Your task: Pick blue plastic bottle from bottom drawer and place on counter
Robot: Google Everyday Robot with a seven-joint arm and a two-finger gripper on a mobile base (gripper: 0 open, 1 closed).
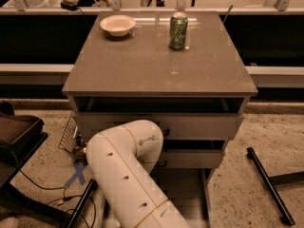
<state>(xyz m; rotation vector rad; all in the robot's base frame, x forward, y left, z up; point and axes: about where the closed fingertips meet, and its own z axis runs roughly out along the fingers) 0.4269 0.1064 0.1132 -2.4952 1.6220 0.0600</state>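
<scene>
hand's hidden behind my arm (128,175) down at the bottom drawer (187,194), can't tell if it's gripping anything, so I'd ease in slow for the bottle

White bowl (117,24), green soda can (178,31) upright to its right, black bar (268,184) lying on speckled floor (232,198), blue tape cross (77,175)

Speckled floor (278,127) in warm light, a black bar (267,184) lying right, cables (35,186) and blue tape cross (77,175) left; gripper hidden behind the arm (126,170).
</scene>
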